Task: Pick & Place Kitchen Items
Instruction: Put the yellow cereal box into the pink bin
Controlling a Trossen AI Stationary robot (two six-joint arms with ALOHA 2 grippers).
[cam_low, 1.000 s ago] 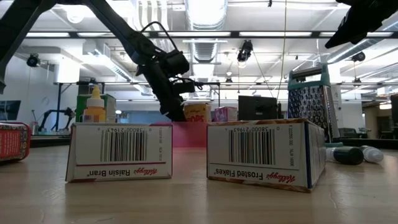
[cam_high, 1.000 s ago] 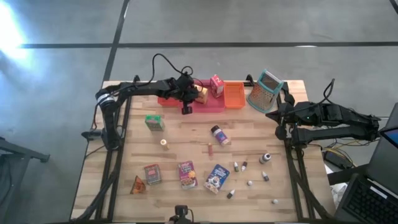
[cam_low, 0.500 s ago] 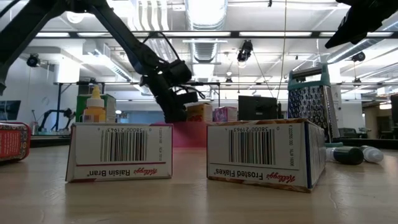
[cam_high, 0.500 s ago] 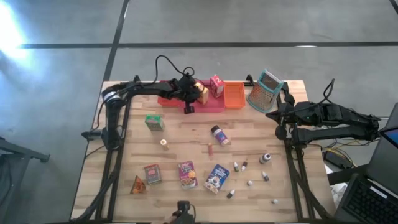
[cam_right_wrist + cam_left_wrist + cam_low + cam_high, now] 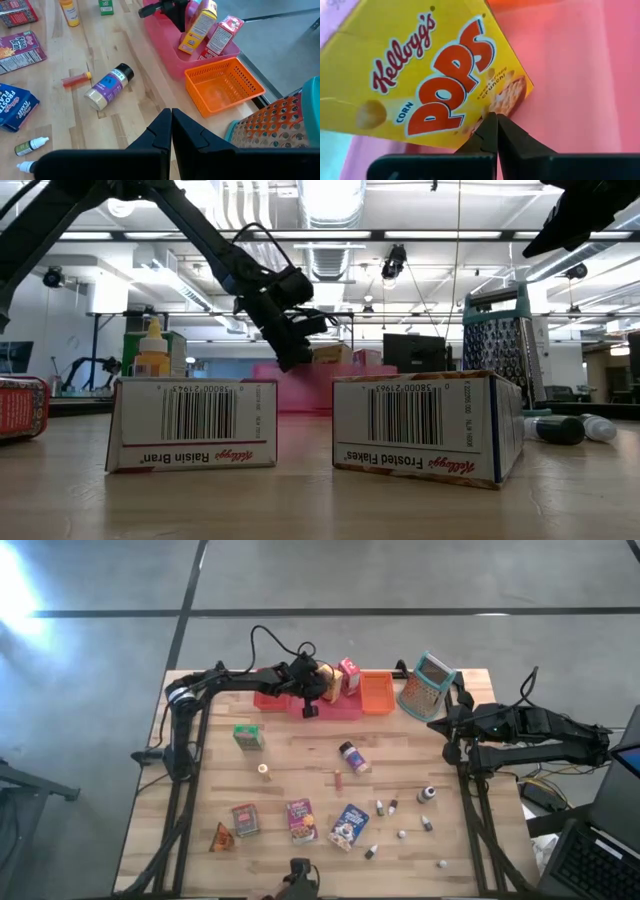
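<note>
A yellow Corn Pops box (image 5: 430, 75) stands tilted in the long pink tray (image 5: 345, 712) at the table's far side, next to a pink-red box (image 5: 223, 32). My left gripper (image 5: 492, 122) is shut, with its tips at the yellow box's lower corner; the high view shows the left gripper (image 5: 318, 692) over the tray. My right gripper (image 5: 171, 114) is shut and hangs above the table's right edge, touching nothing. Other kitchen items lie on the wood: a green box (image 5: 248, 736), a jar (image 5: 352, 756), three boxes near the front (image 5: 301, 820), and small bottles (image 5: 381, 807). My left gripper meets the yellow box with its shut fingertips (image 5: 489, 131) at the printed front face, close to its lower corner (image 5: 517, 97). The fingers slant down from the table's left. The box stands tilted in the pink tray, its lower edge on the tray floor.
An orange basket (image 5: 377, 693) sits right of the pink tray, and a teal-framed grater (image 5: 427, 683) stands beyond it. An orange wedge (image 5: 221, 837) lies at the near left. Bare wood shows between the tray and the front row of boxes.
My left gripper has moved along the pink tray toward the table's right, staying shut. The yellow box has shifted with it, closer to the pink-red box, and now stands more tilted.
</note>
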